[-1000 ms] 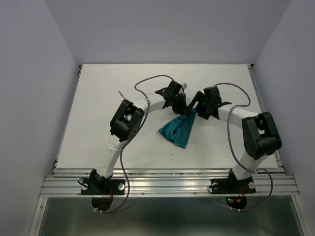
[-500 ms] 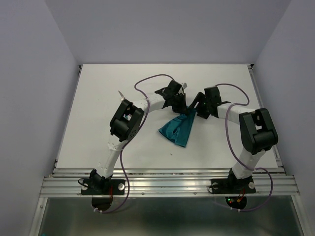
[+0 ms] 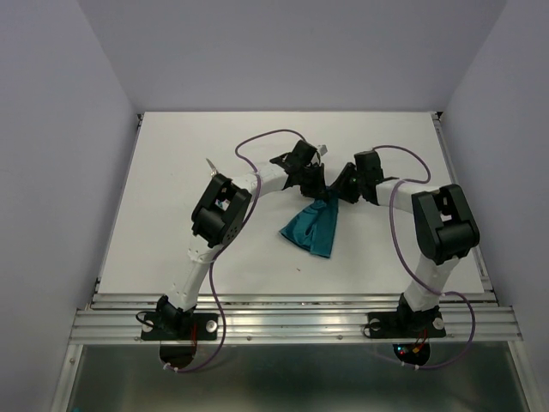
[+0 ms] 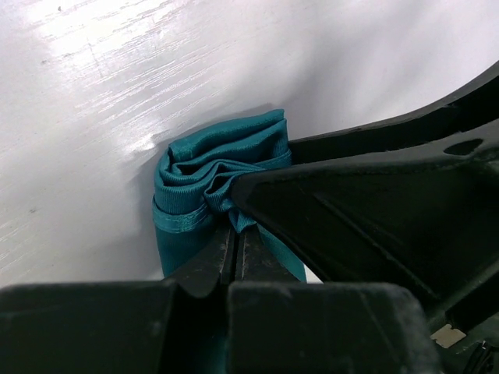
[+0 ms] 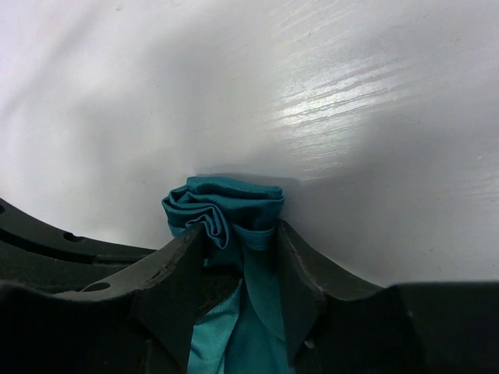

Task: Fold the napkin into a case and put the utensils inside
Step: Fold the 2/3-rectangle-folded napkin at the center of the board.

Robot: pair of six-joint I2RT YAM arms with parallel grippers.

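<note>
Pinches the bunched edge of the teal napkin [image 3: 313, 225] in the left claw [image 4: 234, 232], clenched tight on the folds. Closes the right claw around the same bunch, just beside the left. Trails loose cloth back from both claws over the white worktop [image 3: 171, 223].

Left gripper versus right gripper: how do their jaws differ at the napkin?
The left gripper pinches with jaws nearly touching; the right gripper is still closing on the bunch, jaws wider. Left reaches from the left, right from the right. Both are at the same bunched end of the napkin.
</note>
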